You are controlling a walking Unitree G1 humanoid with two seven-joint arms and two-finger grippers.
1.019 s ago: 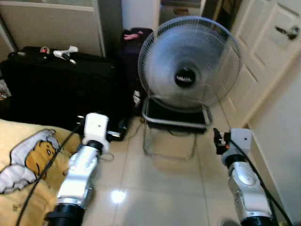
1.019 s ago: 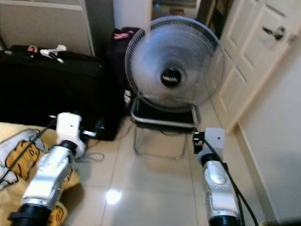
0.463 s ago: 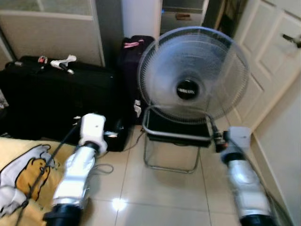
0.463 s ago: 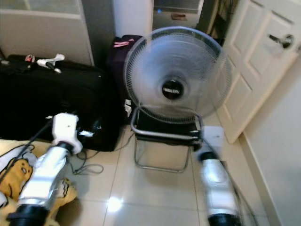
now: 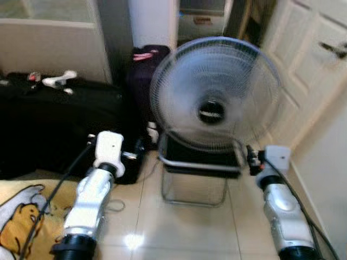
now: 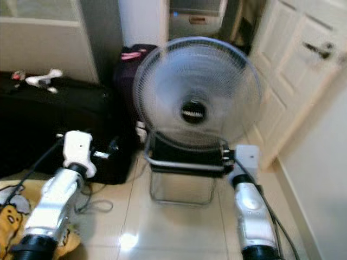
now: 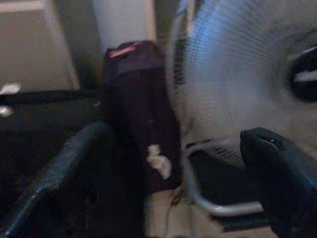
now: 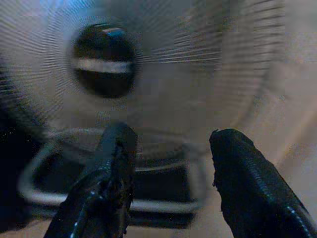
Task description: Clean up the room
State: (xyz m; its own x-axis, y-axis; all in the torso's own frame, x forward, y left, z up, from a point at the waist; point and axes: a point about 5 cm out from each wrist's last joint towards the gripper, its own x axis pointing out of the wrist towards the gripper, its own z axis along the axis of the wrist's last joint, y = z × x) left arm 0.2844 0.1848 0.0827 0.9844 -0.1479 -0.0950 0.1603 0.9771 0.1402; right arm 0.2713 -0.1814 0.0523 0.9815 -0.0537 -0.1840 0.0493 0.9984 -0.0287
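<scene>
Risk: round white wire-caged floor fan (image 5: 215, 97) tipping if bumped. Left tool (image 7: 163, 193), right tool (image 8: 166, 168) both apart, empty, near fan's front.

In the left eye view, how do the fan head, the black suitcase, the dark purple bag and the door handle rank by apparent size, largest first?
1. Fan head and black suitcase: similar, so unranked.
2. Dark purple bag, partly hidden behind the fan.
3. Door handle, smallest and blurred.

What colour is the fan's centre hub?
Black, with a pale band across it, on the fan; clearest in the right wrist view.
</scene>
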